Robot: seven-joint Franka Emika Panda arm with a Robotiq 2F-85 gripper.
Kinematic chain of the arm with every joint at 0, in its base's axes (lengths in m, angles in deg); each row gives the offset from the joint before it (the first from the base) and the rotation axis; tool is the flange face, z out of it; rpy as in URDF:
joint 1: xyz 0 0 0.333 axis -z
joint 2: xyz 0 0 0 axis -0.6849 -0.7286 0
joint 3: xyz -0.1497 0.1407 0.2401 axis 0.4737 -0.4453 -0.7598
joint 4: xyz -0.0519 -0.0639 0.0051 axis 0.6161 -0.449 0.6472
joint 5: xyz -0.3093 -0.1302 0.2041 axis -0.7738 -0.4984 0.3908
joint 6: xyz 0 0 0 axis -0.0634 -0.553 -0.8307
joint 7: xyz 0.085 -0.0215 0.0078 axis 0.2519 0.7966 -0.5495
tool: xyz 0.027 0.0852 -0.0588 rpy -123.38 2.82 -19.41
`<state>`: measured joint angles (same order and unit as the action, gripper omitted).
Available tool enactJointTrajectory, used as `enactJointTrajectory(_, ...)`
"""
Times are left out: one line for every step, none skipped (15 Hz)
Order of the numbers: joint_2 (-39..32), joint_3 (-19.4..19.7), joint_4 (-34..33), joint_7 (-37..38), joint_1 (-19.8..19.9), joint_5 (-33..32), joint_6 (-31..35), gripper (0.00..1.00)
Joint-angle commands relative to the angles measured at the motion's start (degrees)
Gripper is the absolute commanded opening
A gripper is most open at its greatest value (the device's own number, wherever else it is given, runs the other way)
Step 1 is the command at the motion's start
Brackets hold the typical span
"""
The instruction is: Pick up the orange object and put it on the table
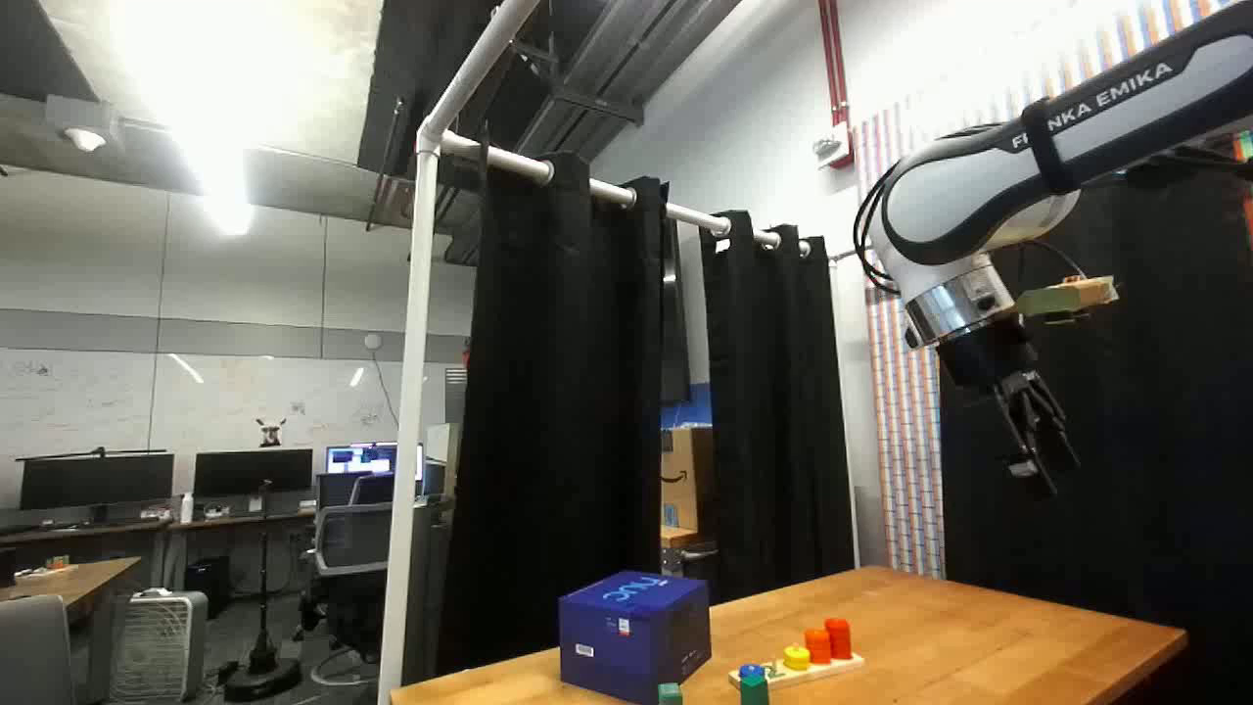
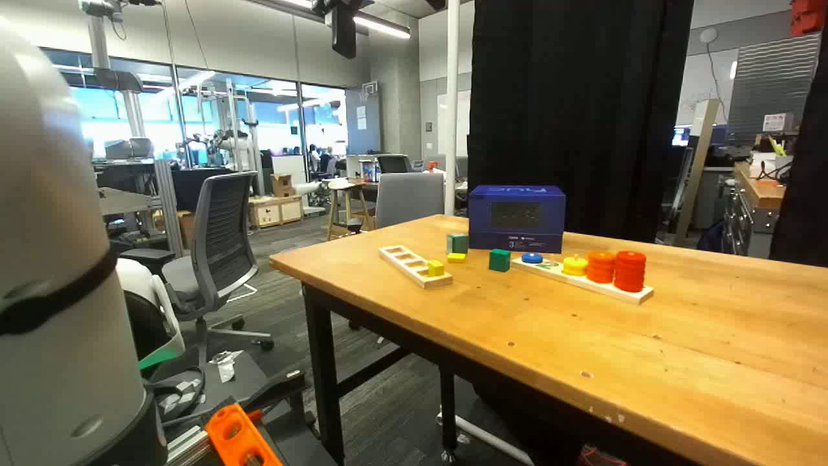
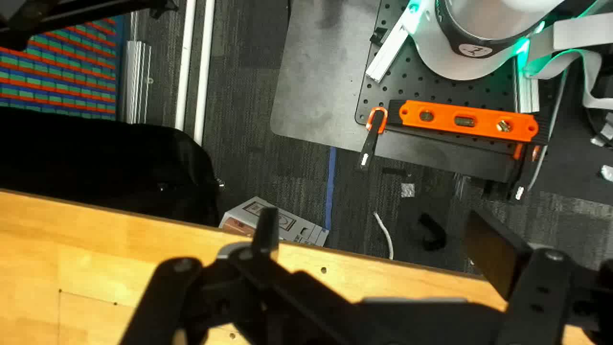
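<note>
The orange object point(image 1: 818, 646) is a small stack of orange pieces on a light wooden peg board. It also shows in an exterior view point(image 2: 600, 267), between a yellow piece and a red stack. The peg board lies on the table point(image 1: 940, 636), a light brown wooden top, also in an exterior view point(image 2: 543, 330). My gripper point(image 1: 1045, 468) is high above the table, well away from the orange object. In the wrist view the gripper point(image 3: 376, 235) has its fingers wide apart with nothing between them. The wrist view shows the table's edge point(image 3: 119, 235); the orange object is out of that view.
A blue box point(image 1: 634, 636) stands behind the peg board point(image 2: 621, 291). A red stack point(image 2: 629, 270), yellow piece point(image 2: 574, 265) and blue piece point(image 2: 532, 257) sit on the board. Green blocks point(image 2: 499, 259) and a slotted wooden tray point(image 2: 414, 266) lie nearby.
</note>
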<state>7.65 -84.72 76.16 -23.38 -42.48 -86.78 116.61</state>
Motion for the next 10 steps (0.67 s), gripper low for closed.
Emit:
enactJointTrajectory(-0.06,1.27,-0.41,1.12,-2.00,-0.72,-0.47,1.00)
enactJointTrajectory(0.00,1.26,-0.64,1.12,-2.00,-0.72,-0.47,1.00)
enactJointTrajectory(0.09,1.26,-0.81,1.12,-2.00,-0.72,-0.47,1.00)
enactJointTrajectory(0.10,1.26,-0.92,1.12,-2.00,-0.72,-0.47,1.00)
enactJointTrajectory(0.10,1.26,-0.94,1.12,-2.00,-0.72,-0.47,1.00)
enactJointTrajectory(0.10,1.26,-0.94,1.12,-2.00,-0.72,-0.47,1.00)
enactJointTrajectory(-0.37,1.45,-1.07,1.09,-2.08,-0.63,-0.36,1.00)
enactJointTrajectory(-0.89,1.52,-1.21,1.90,-1.99,-0.40,0.01,1.00)
enactJointTrajectory(-1.43,1.63,-1.51,2.88,-1.90,-0.01,0.55,1.00)
enactJointTrajectory(-2.48,1.63,-2.09,4.12,-1.82,0.67,1.01,1.00)
